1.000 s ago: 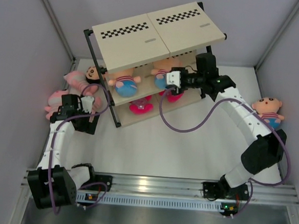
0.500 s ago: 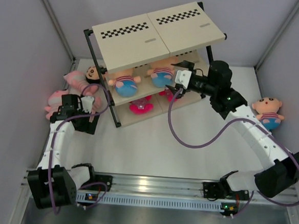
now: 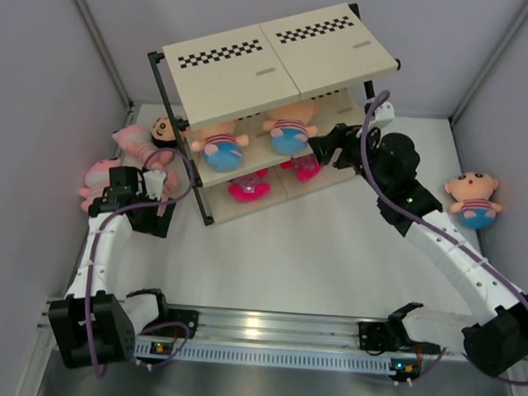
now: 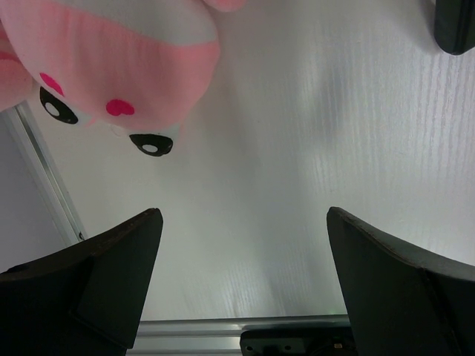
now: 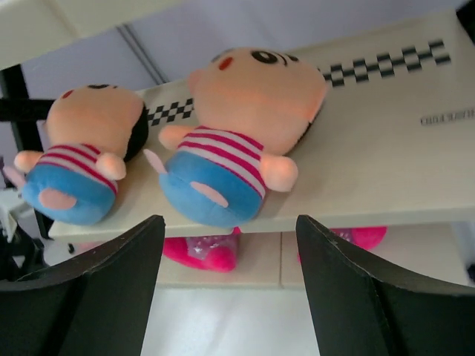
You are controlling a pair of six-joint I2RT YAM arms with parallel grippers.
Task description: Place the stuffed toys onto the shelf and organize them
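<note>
- Four toys are on the three-tier cream shelf with the black frame (image 3: 255, 70). Two peach-skinned boy dolls in striped shirts and blue bottoms (image 5: 223, 148) (image 5: 74, 159) lie side by side on its middle board, and two hot-pink plush toys (image 3: 246, 189) (image 3: 300, 169) are on the board under them.
- Left to do, I'd say: one more striped-shirt boy doll (image 3: 474, 196) lies on the white counter (image 3: 287, 254) well to the right of the shelf. Two pale pink plush dolls (image 3: 130, 141) (image 3: 96, 179) are piled to the left of the shelf, with a dark-haired doll head (image 3: 164, 129) poking out right by the shelf's left end.
- So about halfway, give or take.
- Right hand (image 5: 230, 230): it's just in front of the shelf's middle board, facing the two boy dolls. The fingers are apart with nothing between them, and I can't see it touching anything.
- Left hand (image 4: 243, 219): it's left of the shelf, spread wide over bare counter and empty. One pale pink doll's face (image 4: 111, 67) is just past its fingertips, with no contact.
</note>
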